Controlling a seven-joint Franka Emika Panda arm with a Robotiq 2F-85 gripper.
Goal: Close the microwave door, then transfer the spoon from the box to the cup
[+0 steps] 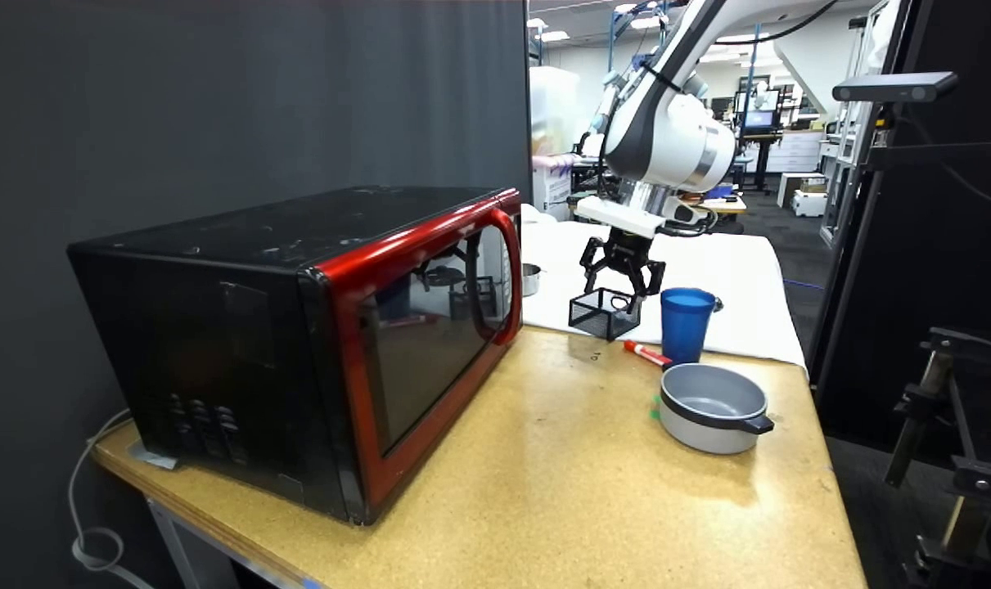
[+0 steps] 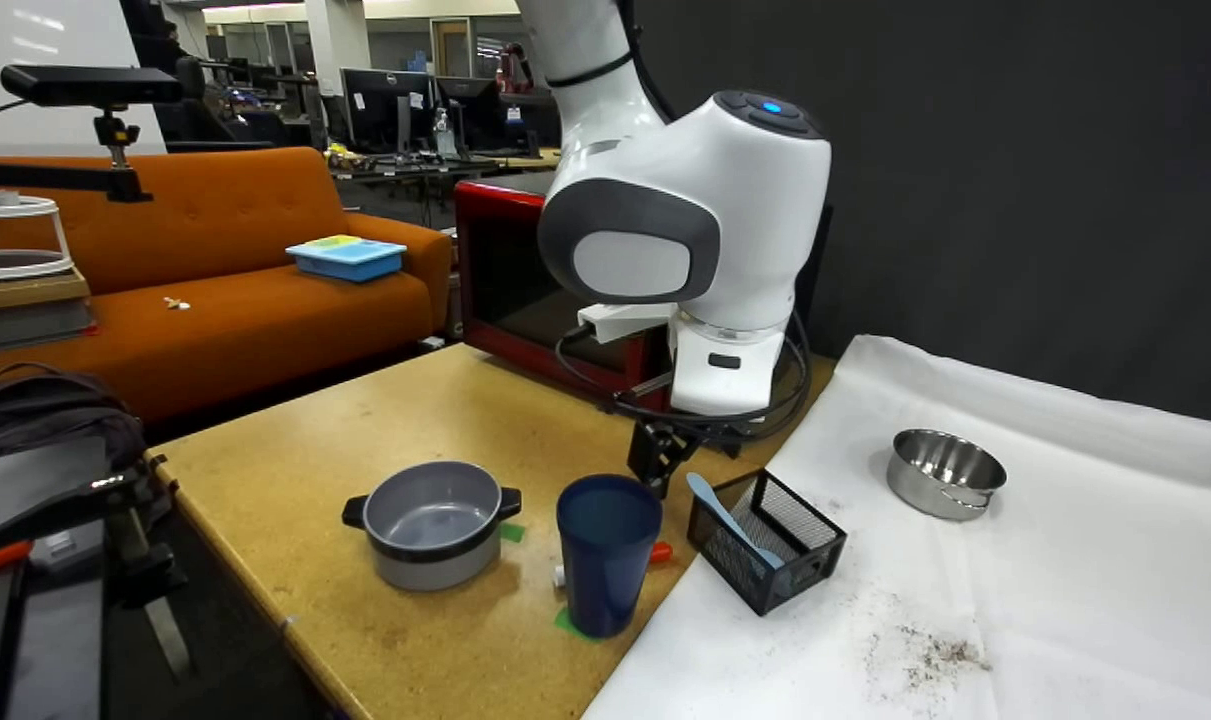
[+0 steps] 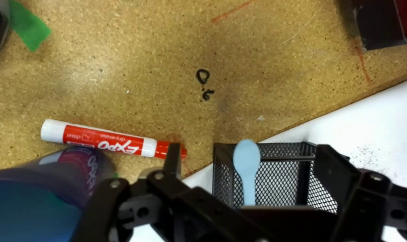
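The microwave door point(image 1: 438, 352) looks shut against the black microwave in an exterior view; the arm partly hides it in the other view point(image 2: 500, 305). The light blue spoon point(image 2: 717, 508) leans in the black wire box point(image 2: 815, 570), its bowl end up over the rim. In the wrist view the spoon point(image 3: 246, 161) stands between my fingers, its lower handle hidden. My gripper point(image 1: 618, 293) is open and empty, pointing down just above the box point(image 1: 601, 319). The blue cup point(image 1: 685, 327) stands upright beside the box; it also shows in the wrist view point(image 3: 32, 208).
A red marker point(image 3: 106, 138) lies between cup and box. A grey pot point(image 1: 712, 433) with black handles stands near the cup. A steel pan point(image 2: 940, 490) sits on the white cloth point(image 2: 1085, 600). The microwave point(image 1: 192, 360) takes up one side of the table.
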